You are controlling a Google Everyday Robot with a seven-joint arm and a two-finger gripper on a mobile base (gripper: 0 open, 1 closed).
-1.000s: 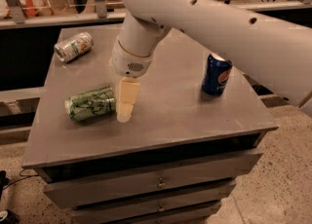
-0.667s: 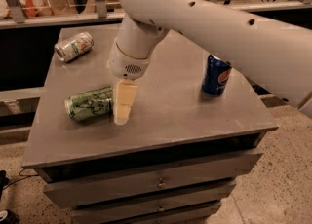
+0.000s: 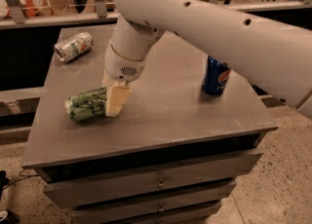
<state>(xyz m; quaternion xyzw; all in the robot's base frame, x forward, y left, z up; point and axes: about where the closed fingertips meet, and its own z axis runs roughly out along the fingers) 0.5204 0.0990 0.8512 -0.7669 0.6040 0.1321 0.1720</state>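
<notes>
Hand (image 3: 113, 103) just right of front can (image 3: 86, 105); upright can (image 3: 216, 76) far right.

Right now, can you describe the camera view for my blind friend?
The gripper is at the right end of a green can lying on a grey cabinet. A silver can lies far left; a blue can stands right.

The tool (image 3: 115, 99) at the green can (image 3: 86, 105) hides its right end.

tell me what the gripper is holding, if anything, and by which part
Cannot be told. The gripper is down at the right end of the green can lying on its side on the table; no firm hold shows.
</notes>
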